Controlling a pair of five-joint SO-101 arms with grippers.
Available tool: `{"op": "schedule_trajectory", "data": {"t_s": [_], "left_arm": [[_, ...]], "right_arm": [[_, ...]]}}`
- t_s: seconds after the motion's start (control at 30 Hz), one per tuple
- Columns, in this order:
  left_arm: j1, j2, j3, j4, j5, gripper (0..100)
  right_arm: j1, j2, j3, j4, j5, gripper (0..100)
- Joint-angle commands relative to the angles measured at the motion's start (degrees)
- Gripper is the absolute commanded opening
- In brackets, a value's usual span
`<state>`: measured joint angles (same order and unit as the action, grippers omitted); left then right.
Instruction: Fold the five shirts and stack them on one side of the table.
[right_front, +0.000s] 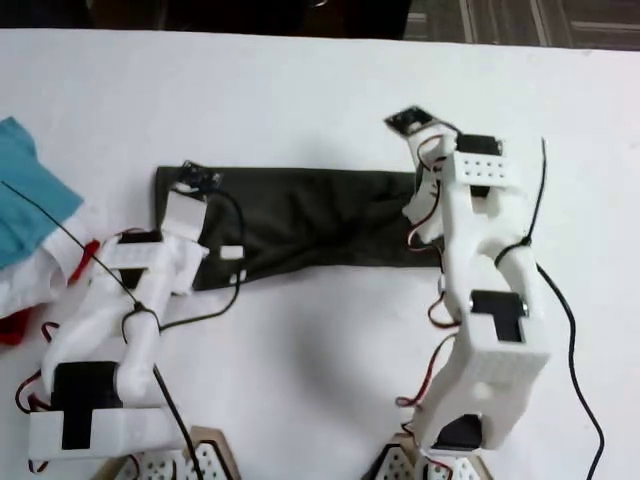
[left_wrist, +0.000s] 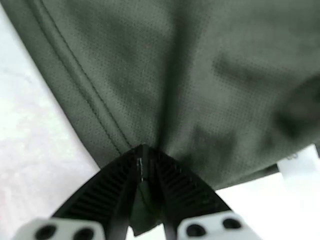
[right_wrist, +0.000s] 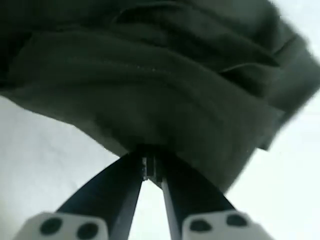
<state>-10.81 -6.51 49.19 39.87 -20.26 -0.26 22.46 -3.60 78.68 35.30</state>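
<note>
At the far left edge of the table (right_front: 300, 80) a pile (right_front: 25, 215) of teal, white and red shirts was seen, well apart from both grippers; whether these were folded could not be told. Just right of it, the left gripper (left_wrist: 142, 167) was found pinched together on the left end of the dark shirt (right_front: 310, 215). A bit of hem was trapped between its jaws, and a white tag (left_wrist: 299, 165) was seen nearby at the cloth's edge. The shirt was laid as a long narrow band across the middle of the table, its long axis running left to right, creased and bunched toward its right half. At the band's right end the right gripper (right_wrist: 150, 165) was likewise closed on a thick fold of cloth. Each end was thus held by the arm nearer to it, and from each gripper the band ran toward the other. The coming move was judged to be a fold across that long axis, with one end carried along the band onto the other. Since the pile lay on the left, the right end was judged the likelier one to be brought leftward, though this could not be settled from what was shown.
</note>
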Motion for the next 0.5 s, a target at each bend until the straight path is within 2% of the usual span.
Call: {"op": "schedule_trajectory", "data": {"t_s": [0.0, 0.1, 0.3, 0.47], "left_arm": [[0.0, -1.3, 0.1, -0.9, 0.7, 2], [0.0, -1.3, 0.1, -0.9, 0.7, 2], [0.0, -1.3, 0.1, -0.9, 0.7, 2], [0.0, -1.6, 0.0, -0.9, 0.8, 2]], "right_arm": [[0.5, 4.1, -0.2, 0.0, -0.8, 1.8], [1.4, 4.8, -0.1, 1.5, -0.4, 1.8], [4.5, 0.7, -0.1, 5.2, 5.4, 1.8], [1.4, -5.3, -0.2, 5.6, 5.1, 1.8]]}}
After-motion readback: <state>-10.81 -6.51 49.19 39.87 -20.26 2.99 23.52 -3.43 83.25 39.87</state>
